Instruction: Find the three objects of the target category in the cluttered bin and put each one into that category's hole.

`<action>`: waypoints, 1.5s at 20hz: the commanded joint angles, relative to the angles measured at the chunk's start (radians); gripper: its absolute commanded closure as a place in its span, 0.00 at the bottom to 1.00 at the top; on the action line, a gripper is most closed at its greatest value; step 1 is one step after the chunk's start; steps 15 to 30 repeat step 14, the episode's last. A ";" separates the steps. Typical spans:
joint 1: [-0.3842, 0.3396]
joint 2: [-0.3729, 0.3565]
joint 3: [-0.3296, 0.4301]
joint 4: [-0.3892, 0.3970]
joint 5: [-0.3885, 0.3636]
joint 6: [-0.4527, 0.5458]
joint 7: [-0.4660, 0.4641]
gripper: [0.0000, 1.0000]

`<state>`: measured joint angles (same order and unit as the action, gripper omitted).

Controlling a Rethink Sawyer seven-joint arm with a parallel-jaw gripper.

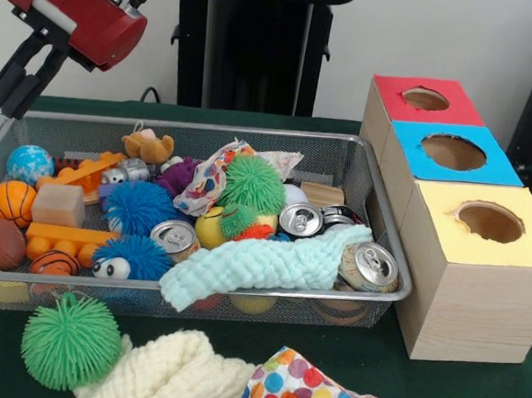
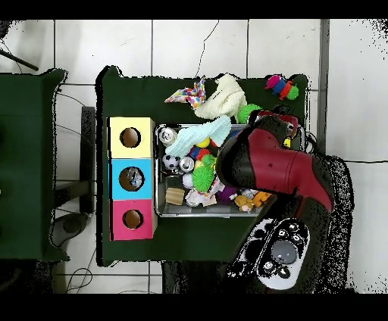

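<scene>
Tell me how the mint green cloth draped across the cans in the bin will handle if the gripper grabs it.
The mint cloth is probably floppy: it sags over the cans and follows their shape. It looks light and thick, so a pinch should hold. Since it lies on a can, lifting it may drag or roll that can.

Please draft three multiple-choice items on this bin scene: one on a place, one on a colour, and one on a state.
1. Where does the green spiky ball outside the bin lie?
A. on the table in front of the bin
B. on the red box
C. inside the yellow box

2. What colour is the top of the middle box?
A. green
B. blue
C. orange

3. What is the gripper doing?
A. holding a can
B. holding a cloth
C. holding nothing, above the bin's corner

Answers: 1 A, it rests on the green table cover beside a cream cloth; 2 B, it sits between the red and yellow tops; 3 C, nothing is between its fingers.
</scene>
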<state>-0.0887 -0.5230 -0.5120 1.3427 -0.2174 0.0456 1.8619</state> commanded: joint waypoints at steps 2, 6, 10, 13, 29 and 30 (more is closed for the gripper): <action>-0.010 0.049 0.033 0.094 0.016 -0.059 0.177 1.00; -0.018 0.047 0.045 0.102 0.021 -0.038 0.176 1.00; 0.011 0.067 0.000 0.088 0.031 -0.067 0.191 1.00; 0.012 0.063 0.004 0.084 0.027 -0.047 0.180 1.00; 0.010 0.063 0.006 0.083 0.024 -0.044 0.174 1.00; 0.010 0.063 0.006 0.083 0.024 -0.044 0.174 1.00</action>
